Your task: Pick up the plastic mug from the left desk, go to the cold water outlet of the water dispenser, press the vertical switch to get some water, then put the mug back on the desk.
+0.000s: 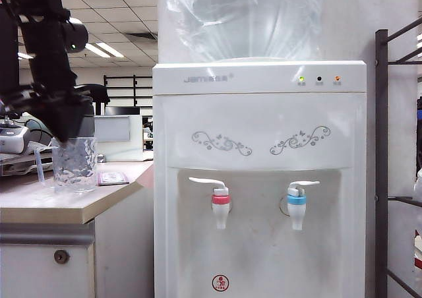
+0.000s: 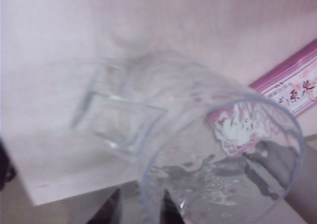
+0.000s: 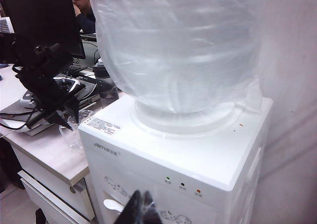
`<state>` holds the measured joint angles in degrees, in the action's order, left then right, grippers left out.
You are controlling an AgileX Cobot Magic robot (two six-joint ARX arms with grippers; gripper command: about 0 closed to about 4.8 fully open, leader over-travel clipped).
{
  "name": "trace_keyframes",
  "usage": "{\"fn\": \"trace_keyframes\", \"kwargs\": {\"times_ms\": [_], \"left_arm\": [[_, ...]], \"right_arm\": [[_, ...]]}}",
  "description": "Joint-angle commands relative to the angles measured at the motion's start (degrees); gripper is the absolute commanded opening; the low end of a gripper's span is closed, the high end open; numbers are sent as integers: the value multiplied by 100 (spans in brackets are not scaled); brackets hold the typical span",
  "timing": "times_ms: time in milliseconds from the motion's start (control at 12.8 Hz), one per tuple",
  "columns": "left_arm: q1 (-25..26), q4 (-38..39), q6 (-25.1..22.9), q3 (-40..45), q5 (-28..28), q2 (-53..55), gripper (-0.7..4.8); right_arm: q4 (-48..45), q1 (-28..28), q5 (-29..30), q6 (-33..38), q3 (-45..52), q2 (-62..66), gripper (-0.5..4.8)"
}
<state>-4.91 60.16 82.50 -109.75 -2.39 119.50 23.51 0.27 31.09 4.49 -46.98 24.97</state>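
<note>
- The plastic mug point(image 1: 74, 164) stood upright on the left desk point(image 1: 66, 202), at about 9 o'clock in the outside view.
- The mug was empty.
- The left gripper point(image 1: 66, 132) hung right over the mug's rim, with its black fingers reaching down to the top of the mug. I could not tell if the claw was open or closed.
- A small pink booklet point(image 1: 113, 178) lay flat on the desk just beside the mug, at its 3 o'clock.
- The water dispenser point(image 1: 260, 179) stood next to the desk, in the middle.
- The cold water outlet point(image 1: 297, 209) with the blue ring sat at about 4 o'clock. The vertical switch point(image 1: 303, 184) stuck out on top of it.
- The red tap point(image 1: 221, 209) sat at its 9 o'clock.
- The right gripper point(image 3: 141, 209) hung high above the dispenser's front. Its dark fingertips were close together, so it looked closed, with nothing in it.
- The big water bottle point(image 1: 244, 18) sat on top, at 12 o'clock.
</note>
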Motion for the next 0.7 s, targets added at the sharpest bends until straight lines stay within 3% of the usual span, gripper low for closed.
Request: {"fn": "trace_keyframes", "kwargs": {"times_ms": [78,157,235,313,391,470,704], "left_arm": [[2,232,-385,-17,527,-400,103],[0,-74,-822,-17,518,-529,103],[-2,-251,-1587,-17,503,-662,103],[-2,-28,-3217,-15,1176,-892,104],[-2,522,-4275,-4,2157,-1036,130],[-9,918,-4911,20,2514,-1156,129],[-262,79,-4975,599,2387,-1991,76]], "right_arm": [[-59,4,-7,17,-37,2,-6],[-59,4,-7,17,-37,0,-6],[-59,4,-7,17,-37,-2,-6],[-63,4,-7,17,-37,-2,-6],[-61,4,-7,15,-37,-2,-6],[-61,4,-13,15,-37,9,-6],[-59,4,-98,-7,-37,11,-6]]}}
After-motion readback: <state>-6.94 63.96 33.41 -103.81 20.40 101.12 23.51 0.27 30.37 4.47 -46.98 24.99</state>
